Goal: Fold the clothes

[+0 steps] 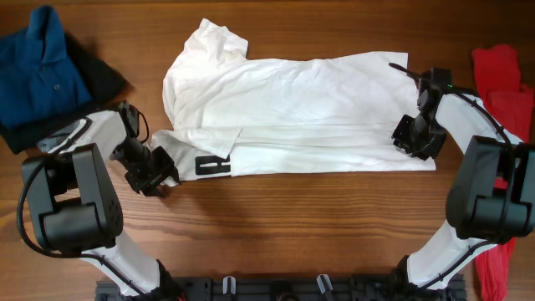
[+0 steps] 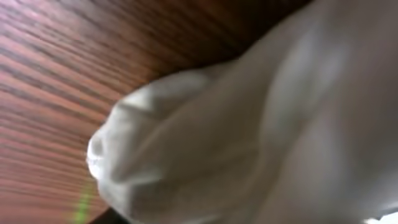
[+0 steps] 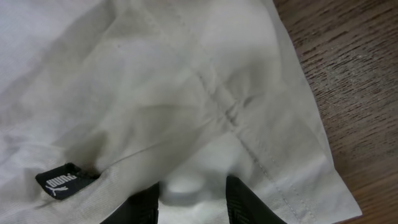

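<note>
The white T-shirt [image 1: 292, 109] lies spread across the middle of the table, its lower part folded up, with a black block print [image 1: 212, 165] showing near its left end. My left gripper [image 1: 155, 174] is at the shirt's lower-left corner. In the left wrist view, blurred white fabric [image 2: 249, 137] covers much of the frame and hides the fingers. My right gripper [image 1: 418, 135] is at the shirt's right edge. In the right wrist view its two black fingers [image 3: 193, 202] straddle a bunch of white cloth [image 3: 186, 93] next to a black brand tag [image 3: 61, 182].
A blue polo [image 1: 38, 67] lies on dark pieces [image 1: 100, 75] at the far left corner. Red shirts [image 1: 506, 92] lie along the right edge. Bare wood table [image 1: 318, 217] runs in front of the shirt.
</note>
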`<action>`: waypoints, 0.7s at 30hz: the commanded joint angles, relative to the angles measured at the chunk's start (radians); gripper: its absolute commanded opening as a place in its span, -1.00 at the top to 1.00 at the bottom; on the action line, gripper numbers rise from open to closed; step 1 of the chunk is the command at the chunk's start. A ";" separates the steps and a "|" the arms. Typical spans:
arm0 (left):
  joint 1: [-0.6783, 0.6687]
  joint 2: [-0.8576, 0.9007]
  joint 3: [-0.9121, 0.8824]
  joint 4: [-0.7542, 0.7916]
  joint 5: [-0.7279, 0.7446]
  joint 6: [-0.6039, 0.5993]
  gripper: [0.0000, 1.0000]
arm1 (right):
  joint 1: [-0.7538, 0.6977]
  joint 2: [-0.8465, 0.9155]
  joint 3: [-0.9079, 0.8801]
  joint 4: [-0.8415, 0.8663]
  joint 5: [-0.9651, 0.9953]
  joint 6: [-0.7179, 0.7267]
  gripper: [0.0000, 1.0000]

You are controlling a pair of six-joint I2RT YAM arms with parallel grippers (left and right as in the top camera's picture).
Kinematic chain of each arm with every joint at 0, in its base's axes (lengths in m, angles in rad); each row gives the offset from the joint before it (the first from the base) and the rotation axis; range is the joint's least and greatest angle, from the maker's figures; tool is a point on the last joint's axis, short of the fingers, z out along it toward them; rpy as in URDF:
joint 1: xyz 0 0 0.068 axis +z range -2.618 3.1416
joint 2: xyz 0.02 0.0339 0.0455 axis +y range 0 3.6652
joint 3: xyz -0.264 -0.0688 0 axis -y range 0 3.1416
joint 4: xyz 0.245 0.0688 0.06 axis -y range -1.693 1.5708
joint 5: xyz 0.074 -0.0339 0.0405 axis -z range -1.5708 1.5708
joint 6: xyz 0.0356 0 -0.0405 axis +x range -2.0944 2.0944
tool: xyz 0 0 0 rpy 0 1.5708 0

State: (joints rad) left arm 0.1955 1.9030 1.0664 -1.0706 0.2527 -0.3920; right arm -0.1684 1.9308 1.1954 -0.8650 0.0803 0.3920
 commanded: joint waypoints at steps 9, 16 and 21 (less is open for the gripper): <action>0.000 -0.086 -0.006 0.092 -0.375 -0.098 0.92 | -0.024 0.075 -0.042 0.023 0.129 0.000 0.29; 0.000 -0.239 -0.006 0.122 -0.576 -0.142 0.92 | -0.024 0.075 -0.042 0.023 0.129 0.000 0.28; 0.000 -0.320 -0.006 0.139 -0.703 -0.140 0.82 | -0.024 0.075 -0.042 0.029 0.129 0.000 0.28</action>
State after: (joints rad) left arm 0.1822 1.6341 1.0607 -0.9455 -0.2180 -0.5053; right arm -0.1684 1.9308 1.1954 -0.8646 0.0803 0.3920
